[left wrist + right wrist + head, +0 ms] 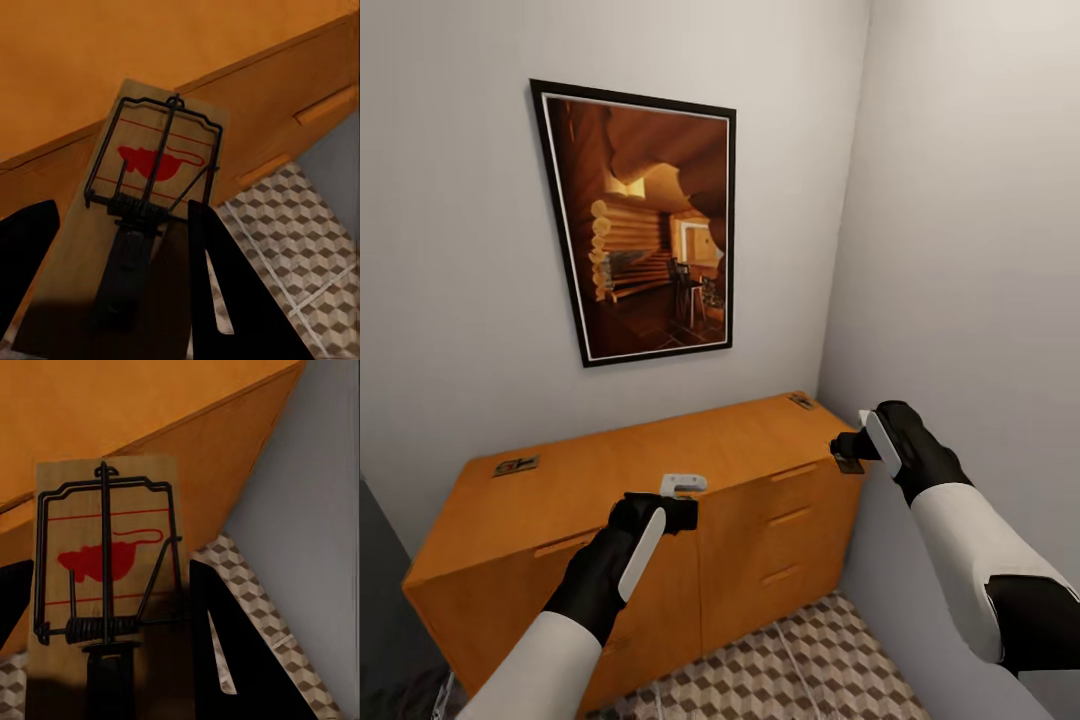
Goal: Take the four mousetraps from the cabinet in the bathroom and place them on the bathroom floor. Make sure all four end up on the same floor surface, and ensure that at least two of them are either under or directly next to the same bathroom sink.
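1. Two traps in hand! In the left wrist view, a flat brown wooden mousetrap with black wire and a red mouse print (146, 217) sits between the black fingers (225, 300) of the left gripper (124, 285), jaws closed narrow on its near end.

2. Same on the other side: the right gripper (112, 660) is clamped on a second wooden mousetrap (105, 577), its board running straight out from the jaws, long axis in line with the fingers.

3. From the head camera, the left gripper (678, 503) hangs at the front edge of the low orange-brown wooden cabinet (610, 470), the right gripper (850, 450) just off its right-hand corner near the grey wall (980, 250).

4. Two more small traps lie on the cabinet top: one at the far left (517, 465), one at the back right corner (801, 401). Both well clear of either hand.

5. Here's what counts: both held traps already jut beyond the cabinet's edge, with the cube-patterned brown-and-beige tiled floor (800, 670) showing below them in each wrist view. The floor lies down and back from the jaws.

6. My read: the drop-off comes next, and with no sink in sight, the base likely has to turn first.

7. Framed log-cabin picture (645, 225) looks on from the wall.
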Robot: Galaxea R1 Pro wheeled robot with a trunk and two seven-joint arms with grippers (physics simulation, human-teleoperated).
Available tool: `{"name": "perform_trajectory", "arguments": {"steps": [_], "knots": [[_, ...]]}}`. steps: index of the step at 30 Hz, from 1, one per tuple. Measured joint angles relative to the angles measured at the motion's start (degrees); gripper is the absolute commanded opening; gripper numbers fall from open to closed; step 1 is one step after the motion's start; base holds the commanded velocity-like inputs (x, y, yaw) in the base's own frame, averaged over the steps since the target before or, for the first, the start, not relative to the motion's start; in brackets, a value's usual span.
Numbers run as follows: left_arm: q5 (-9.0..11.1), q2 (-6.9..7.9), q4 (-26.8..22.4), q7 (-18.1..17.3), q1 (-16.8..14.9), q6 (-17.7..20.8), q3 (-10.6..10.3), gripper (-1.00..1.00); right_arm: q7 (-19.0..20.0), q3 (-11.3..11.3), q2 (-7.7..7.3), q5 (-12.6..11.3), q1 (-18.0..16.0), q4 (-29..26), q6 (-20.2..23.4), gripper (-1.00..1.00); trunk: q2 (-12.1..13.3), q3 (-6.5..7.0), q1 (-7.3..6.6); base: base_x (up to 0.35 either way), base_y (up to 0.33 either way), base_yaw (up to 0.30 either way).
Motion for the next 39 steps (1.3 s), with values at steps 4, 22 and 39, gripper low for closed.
{"name": "perform_trajectory", "arguments": {"steps": [4, 22, 39], "knots": [[-0.1, 0.08, 0.0, 0.0, 0.0, 0.0, 0.0, -1.0, 0.0, 0.0, 0.03, 0.0, 0.0, 0.0, 0.0, -1.0, 1.6, 0.72, -0.88, -0.286, -0.184, 0.0], [-0.1, 0.25, 0.0, -0.1, 0.0, 0.0, 0.1, -1.0, 0.0, 0.1, 0.14, 0.0, 0.0, 0.5, -0.1, -1.0, 8.8, 3.96, -4.84, -0.296, -0.178, 0.0], [0.1, 2.57, 1.8, -0.7, 0.0, -0.3, 0.3, -1.0, 0.2, 0.3, 0.56, 0.2, 0.1, 17.9, -12.8, -1.0, 12.5, 5.57, -6.85, -0.142, -0.086, 0.0]]}}
